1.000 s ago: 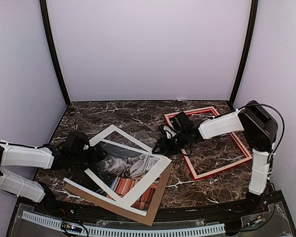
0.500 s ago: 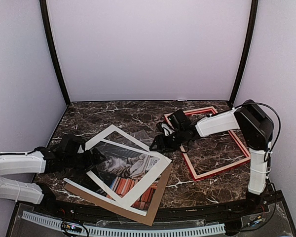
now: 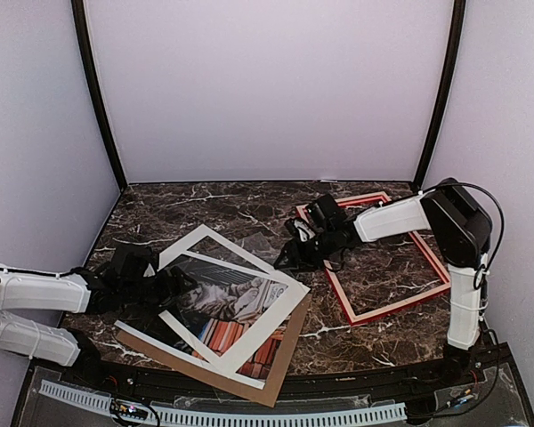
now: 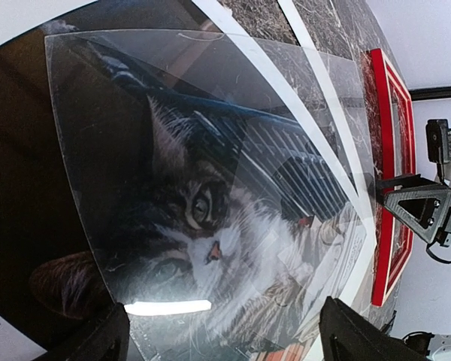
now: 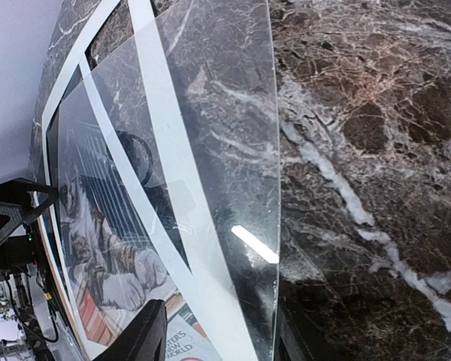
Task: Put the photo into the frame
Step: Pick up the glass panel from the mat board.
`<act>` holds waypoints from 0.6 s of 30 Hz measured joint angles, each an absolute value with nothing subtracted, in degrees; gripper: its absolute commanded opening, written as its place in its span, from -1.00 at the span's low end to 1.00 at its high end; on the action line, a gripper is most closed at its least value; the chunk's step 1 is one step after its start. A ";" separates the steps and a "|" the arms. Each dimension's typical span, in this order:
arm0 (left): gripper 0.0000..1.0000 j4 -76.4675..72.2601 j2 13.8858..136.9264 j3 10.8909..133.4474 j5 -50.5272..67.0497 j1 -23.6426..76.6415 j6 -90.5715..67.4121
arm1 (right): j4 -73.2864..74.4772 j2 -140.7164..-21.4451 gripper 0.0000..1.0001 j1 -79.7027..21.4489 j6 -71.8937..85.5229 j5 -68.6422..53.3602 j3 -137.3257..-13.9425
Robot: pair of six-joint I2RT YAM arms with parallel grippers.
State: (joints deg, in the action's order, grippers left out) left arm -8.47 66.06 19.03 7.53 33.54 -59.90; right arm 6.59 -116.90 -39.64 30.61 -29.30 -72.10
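A clear sheet (image 5: 210, 150) is seen spread over the dark marbled tabletop (image 5: 376, 150), a glint of light caught near its straight edge. Through it, a white mat (image 5: 139, 15) and the cat photo (image 5: 98, 233) are made out underneath.

dark marble tbl (image 3: 205, 200), pale walls (image 3: 267, 89)

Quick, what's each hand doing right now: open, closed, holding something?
Left hand: open, fingers spread wide.
Right hand: at the clear sheet edge; half open and closing, not holding it yet.
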 measured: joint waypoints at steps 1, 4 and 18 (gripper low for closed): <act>0.81 -8.80 66.13 18.90 7.51 33.54 -60.03 | 6.61 -116.90 -0.07 -39.48 30.55 -29.61 -72.10; 0.81 -10.13 66.59 18.57 7.49 33.54 -60.31 | 6.63 -116.77 -0.14 -38.98 30.57 -30.37 -72.10; 0.81 -14.31 67.83 17.63 6.79 33.54 -60.66 | 5.28 -110.41 -0.38 -37.39 27.86 -40.84 -67.83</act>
